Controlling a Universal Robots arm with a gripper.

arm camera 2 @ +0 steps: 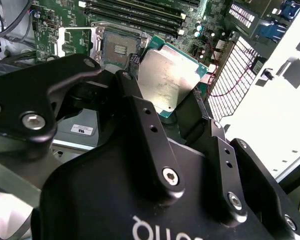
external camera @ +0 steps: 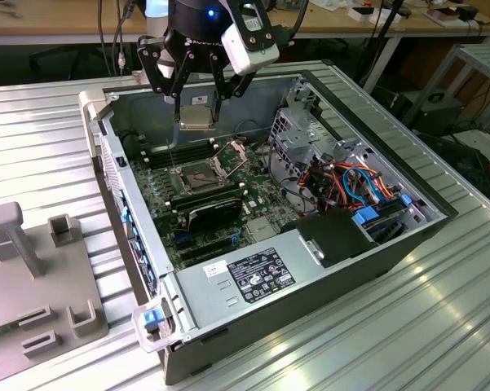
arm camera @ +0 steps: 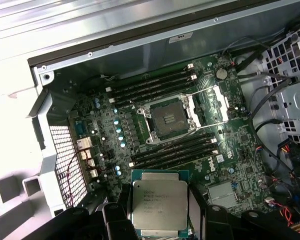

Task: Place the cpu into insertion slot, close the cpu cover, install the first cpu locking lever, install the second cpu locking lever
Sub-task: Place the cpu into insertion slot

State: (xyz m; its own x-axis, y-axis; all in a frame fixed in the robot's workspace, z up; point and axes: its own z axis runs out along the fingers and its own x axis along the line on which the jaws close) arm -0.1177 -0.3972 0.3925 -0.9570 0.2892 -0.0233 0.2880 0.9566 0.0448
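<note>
Ribbed aluminium tabletop (external camera: pixel 440 326), wooden desk (external camera: pixel 65 16) behind, grey metal rack (external camera: pixel 483 59) nearby.

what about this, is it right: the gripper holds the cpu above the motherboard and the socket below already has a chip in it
Not quite. The gripper does hold the cpu above the motherboard, but the insertion slot has no chip in it. The first wrist view shows its bare dark contact field, empty.

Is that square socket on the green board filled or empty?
Empty. In the first wrist view the insertion slot shows its bare dark floor; in the exterior view the gripper holds the cpu above it.
</note>
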